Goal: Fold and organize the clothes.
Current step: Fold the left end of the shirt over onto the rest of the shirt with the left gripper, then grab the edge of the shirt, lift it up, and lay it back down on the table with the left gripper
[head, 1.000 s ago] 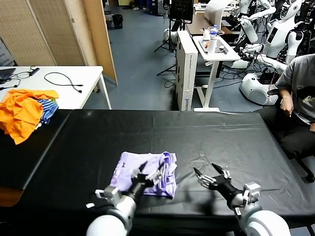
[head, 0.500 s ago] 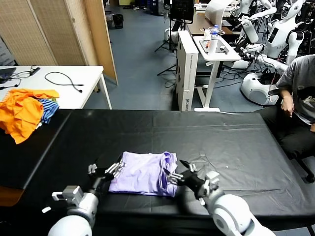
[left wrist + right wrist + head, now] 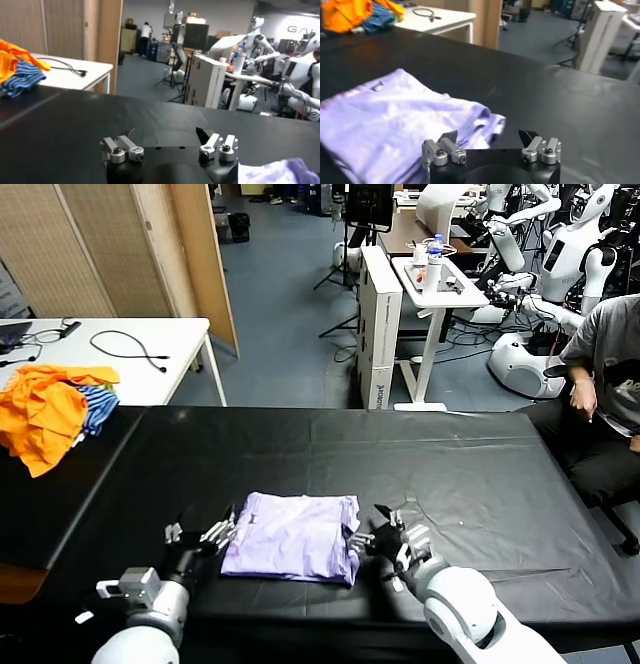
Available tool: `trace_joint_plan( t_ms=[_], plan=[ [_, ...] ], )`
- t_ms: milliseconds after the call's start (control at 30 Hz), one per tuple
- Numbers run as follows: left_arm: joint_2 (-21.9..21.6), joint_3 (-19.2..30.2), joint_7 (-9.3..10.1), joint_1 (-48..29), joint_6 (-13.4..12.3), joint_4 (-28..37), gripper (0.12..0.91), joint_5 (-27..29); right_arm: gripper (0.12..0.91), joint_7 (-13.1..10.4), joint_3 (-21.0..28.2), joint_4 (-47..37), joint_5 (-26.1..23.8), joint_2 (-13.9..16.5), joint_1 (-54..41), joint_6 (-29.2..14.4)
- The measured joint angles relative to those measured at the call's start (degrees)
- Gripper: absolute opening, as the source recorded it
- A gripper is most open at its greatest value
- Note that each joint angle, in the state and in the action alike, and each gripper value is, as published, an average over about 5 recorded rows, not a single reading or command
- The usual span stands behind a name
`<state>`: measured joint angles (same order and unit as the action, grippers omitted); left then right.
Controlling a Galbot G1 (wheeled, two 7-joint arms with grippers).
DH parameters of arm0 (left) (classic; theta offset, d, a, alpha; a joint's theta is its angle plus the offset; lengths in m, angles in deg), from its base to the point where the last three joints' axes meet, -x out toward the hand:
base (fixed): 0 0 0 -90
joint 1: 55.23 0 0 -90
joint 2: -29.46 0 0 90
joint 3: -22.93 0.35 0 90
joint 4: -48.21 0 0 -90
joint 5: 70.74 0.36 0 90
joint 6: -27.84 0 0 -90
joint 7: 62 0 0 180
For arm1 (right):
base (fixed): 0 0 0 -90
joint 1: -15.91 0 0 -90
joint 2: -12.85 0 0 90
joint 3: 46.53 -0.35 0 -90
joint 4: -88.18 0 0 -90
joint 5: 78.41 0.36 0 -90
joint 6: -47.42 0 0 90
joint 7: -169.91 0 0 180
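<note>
The lavender T-shirt (image 3: 293,536) lies folded into a neater rectangle than a second ago, near the front edge of the black table (image 3: 450,464); folding looks nearly done. Both grippers have moved to flank it: left gripper (image 3: 197,536) at its 9 o'clock, right gripper (image 3: 385,536) at 3 o'clock, both spread wide, holding nothing

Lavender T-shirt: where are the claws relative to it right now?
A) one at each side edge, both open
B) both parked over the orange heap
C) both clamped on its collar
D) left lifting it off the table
A: the folded lavender T-shirt lies flat on the black table, with the left claw at one side edge and the right claw at the other, both open and holding nothing.
</note>
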<state>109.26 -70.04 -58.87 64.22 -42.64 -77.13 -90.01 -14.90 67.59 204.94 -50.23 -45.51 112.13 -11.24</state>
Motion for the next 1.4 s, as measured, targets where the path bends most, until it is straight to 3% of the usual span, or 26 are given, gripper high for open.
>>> trace_joint_plan(
  t_ms=[300, 500, 700, 1067, 1133, 1233, 1400],
  plan=[
    [1.89, -1.08, -5.27, -0.67, -5.36, 5.36, 0.907, -0.9, 0.907, 1.68, -7.79, 4.37, 5.38, -0.32, 4.46, -3.51],
    [2.72, -1.25, -7.15, -0.75, -6.8, 9.54, 0.907, -4.42, 0.907, 1.63, -14.62, 8.27, 9.18, -0.23, 8.37, -3.74],
    [3.14, -1.17, -8.12, -1.2, -6.71, 11.57, 0.907, -7.13, 0.907, 1.56, -18.43, 10.35, 10.41, -0.14, 10.68, -3.68],
    [4.13, -0.75, -8.92, -1.61, -6.52, 13.57, 0.9, -8.84, 0.907, 1.46, -19.59, 11.43, 10.14, -0.2, 11.33, -3.41],
    [4.17, -0.61, -8.87, -1.57, -6.29, 13.52, 0.873, -10.24, 0.907, 1.49, -19.54, 11.43, 9.84, -0.28, 11.29, -3.41],
    [4.17, -0.48, -8.83, -1.59, -5.85, 13.47, 0.747, -12.47, 0.907, 1.57, -19.46, 11.43, 9.39, -0.43, 11.26, -3.42],
    [4.24, -0.36, -9.08, -1.52, -5.29, 13.83, 0.407, -14.69, 0.907, 1.61, -19.46, 11.43, 9.22, -0.47, 10.89, -3.44]
  ],
)
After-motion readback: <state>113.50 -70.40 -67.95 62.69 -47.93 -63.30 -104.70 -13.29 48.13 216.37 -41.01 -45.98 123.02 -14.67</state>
